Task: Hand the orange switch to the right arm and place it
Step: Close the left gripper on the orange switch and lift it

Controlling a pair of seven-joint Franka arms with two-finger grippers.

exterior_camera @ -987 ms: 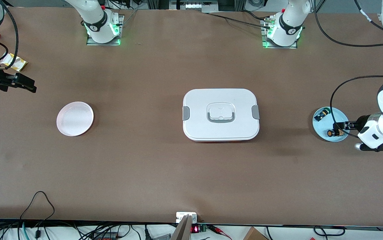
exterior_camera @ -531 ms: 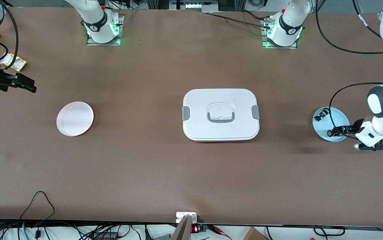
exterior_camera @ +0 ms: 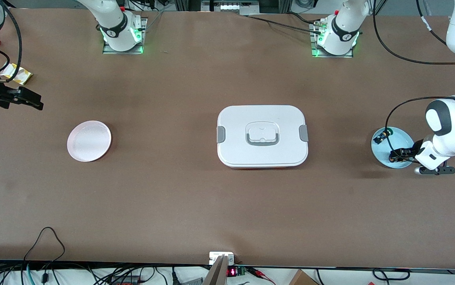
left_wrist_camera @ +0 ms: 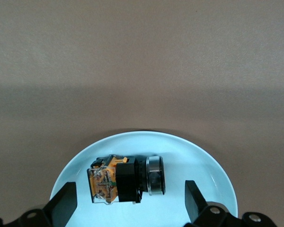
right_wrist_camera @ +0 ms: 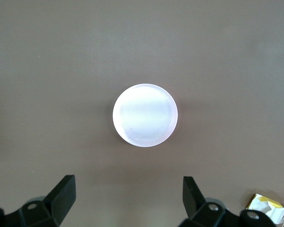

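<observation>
The orange switch (left_wrist_camera: 125,179) lies on its side on a light-blue plate (left_wrist_camera: 194,158) at the left arm's end of the table. My left gripper (left_wrist_camera: 128,210) is open, low over the plate, with one finger on each side of the switch and not touching it. In the front view the left gripper (exterior_camera: 396,155) covers most of the orange switch (exterior_camera: 392,159) on the blue plate (exterior_camera: 403,139). My right gripper (exterior_camera: 33,102) is open and empty, and waits in the air at the right arm's end of the table; it also shows in the right wrist view (right_wrist_camera: 128,201).
A black switch with a green cap (exterior_camera: 381,136) lies on the same blue plate. A white lidded box (exterior_camera: 262,135) sits mid-table. A pale pink plate (exterior_camera: 89,141) lies toward the right arm's end, also in the right wrist view (right_wrist_camera: 145,115). A yellow wrapper (exterior_camera: 18,74) lies near the table's edge.
My left gripper has come down low over the blue plate and now brackets the orange switch. The right arm has not moved.
</observation>
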